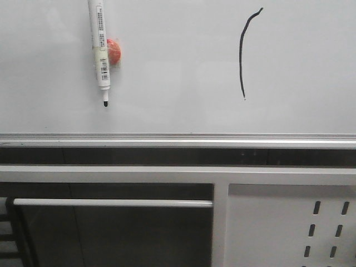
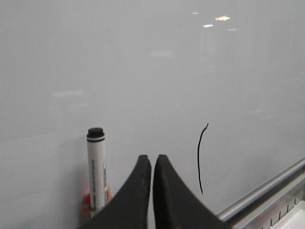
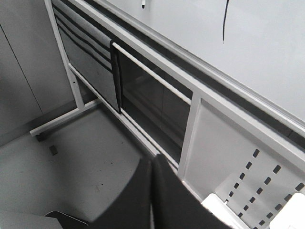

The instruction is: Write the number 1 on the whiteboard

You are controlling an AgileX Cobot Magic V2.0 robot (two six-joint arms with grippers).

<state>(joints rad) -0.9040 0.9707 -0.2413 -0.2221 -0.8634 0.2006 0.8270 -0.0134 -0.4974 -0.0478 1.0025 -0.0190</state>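
A white marker (image 1: 100,50) hangs on the whiteboard (image 1: 178,67) at the left, tip down and uncapped, with an orange round holder (image 1: 114,51) just behind it, touching the board. Under the board runs a silver rail (image 1: 178,139), then a dark gap, a white frame with a horizontal bar (image 1: 111,203), and at the lower right a perforated panel (image 1: 289,222). Nothing covers the stroke in the front view. The number 1 (image 1: 242,53) stands on the right part of the board, well apart from the marker: 1 thin black line, slightly curved, with a small flick at its top. The left pincer (image 2: 151,162) is closed and holds nothing, its tips between marker and stroke in its wrist view. The right pincer (image 3: 151,164) is also closed and empty, low before the frame, above the grey floor (image 3: 71,157).
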